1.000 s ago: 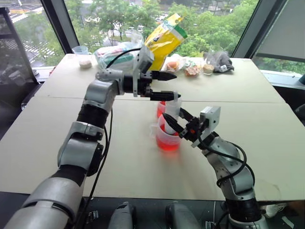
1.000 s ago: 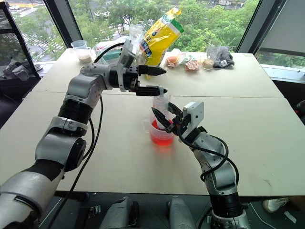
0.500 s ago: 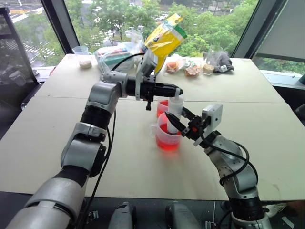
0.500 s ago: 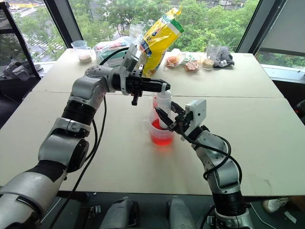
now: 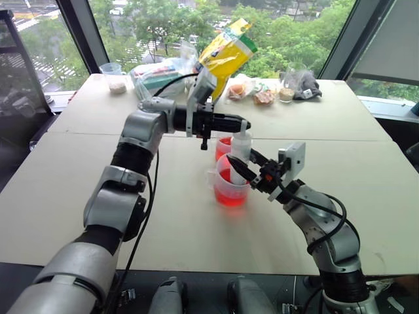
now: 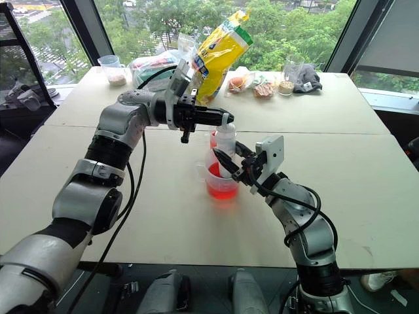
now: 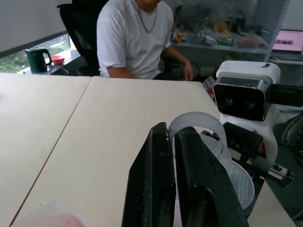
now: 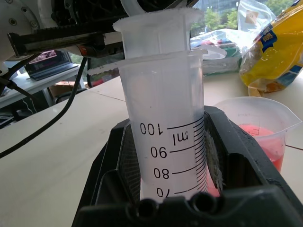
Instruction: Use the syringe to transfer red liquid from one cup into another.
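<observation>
The syringe (image 5: pixel 239 152) stands upright with its lower end in the wider measuring cup (image 5: pixel 230 191), which holds red liquid (image 5: pixel 230 195). My right gripper (image 5: pixel 237 165) reaches in from the right and is shut on the syringe's clear barrel (image 8: pixel 165 132), just under the barrel's flange. My left gripper (image 5: pixel 245 122) lies level above the cup, shut at the top of the white plunger, whose ring (image 7: pixel 196 124) curves out from between the fingers (image 7: pixel 154 179). The narrower cup (image 5: pixel 222 146), also tinted red, stands right behind the measuring cup.
At the table's far edge lie a yellow bag (image 5: pixel 228 53), plastic-wrapped packets (image 5: pixel 157 70), small food items (image 5: pixel 260 95), a dark bundle (image 5: pixel 301 84) and a cup with beige grains (image 5: pixel 116 78). A seated person (image 7: pixel 135 40) is across the table.
My left gripper, open around the plunger top a second ago, has shut there and rolled slightly. The right gripper has kept its hold on the barrel in place.
</observation>
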### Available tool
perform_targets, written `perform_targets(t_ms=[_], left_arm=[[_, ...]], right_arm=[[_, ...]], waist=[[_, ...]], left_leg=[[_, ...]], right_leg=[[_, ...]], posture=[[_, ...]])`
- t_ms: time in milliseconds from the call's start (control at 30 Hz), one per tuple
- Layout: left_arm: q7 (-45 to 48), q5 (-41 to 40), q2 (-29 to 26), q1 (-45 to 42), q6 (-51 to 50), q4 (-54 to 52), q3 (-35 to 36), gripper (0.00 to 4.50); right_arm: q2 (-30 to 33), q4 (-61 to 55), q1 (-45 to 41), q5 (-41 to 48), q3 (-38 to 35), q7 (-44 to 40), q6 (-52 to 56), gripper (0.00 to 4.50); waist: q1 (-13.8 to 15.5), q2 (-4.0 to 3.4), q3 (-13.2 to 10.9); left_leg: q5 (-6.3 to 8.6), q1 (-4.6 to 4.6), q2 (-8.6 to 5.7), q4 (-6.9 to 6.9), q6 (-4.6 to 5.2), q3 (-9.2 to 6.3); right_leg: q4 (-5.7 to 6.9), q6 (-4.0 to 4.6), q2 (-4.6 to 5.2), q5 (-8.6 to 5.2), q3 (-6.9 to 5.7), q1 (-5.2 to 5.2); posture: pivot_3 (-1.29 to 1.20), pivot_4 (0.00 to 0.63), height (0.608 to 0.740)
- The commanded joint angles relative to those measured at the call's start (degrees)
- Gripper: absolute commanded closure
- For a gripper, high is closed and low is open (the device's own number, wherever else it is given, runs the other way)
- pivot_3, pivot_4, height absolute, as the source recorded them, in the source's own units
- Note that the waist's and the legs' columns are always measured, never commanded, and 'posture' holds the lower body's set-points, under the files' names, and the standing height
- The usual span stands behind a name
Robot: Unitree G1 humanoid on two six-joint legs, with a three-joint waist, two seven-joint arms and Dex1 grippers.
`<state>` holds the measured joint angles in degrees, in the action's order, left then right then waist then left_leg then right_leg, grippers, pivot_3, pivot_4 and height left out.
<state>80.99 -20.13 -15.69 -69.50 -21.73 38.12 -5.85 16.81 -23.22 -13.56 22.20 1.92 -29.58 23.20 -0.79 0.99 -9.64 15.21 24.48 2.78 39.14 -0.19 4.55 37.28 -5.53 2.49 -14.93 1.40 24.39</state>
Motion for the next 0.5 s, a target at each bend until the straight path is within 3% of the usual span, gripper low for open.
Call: perform_targets(t_ms=[33,500], left_arm=[[-2.8,-1.6,-1.0,-4.6,2.4,-0.5,4.6,4.48],[-3.2,-1.7,-1.1,-5.0,3.0,0.0,4.6,4.48]], right_arm=[[0.6,-0.4,1.7,0.3,3.8,-2.1,1.6,2.97],[0.6,-0.3,2.0,0.4,3.9,-2.3,2.2,2.97]], waist=[[0.0,0.00,0.0],[0.0,0.00,0.0]], left_leg=[[0.00,0.00,0.00,0.00,0.00,0.00],[0.00,0.02,0.00,-0.01,0.00,0.00]], right_leg=[[0.00,0.00,0.00,0.00,0.00,0.00],[0.00,0.00,0.00,0.00,0.00,0.02]], posture=[[0.00,0.150,0.740],[0.00,0.150,0.740]])
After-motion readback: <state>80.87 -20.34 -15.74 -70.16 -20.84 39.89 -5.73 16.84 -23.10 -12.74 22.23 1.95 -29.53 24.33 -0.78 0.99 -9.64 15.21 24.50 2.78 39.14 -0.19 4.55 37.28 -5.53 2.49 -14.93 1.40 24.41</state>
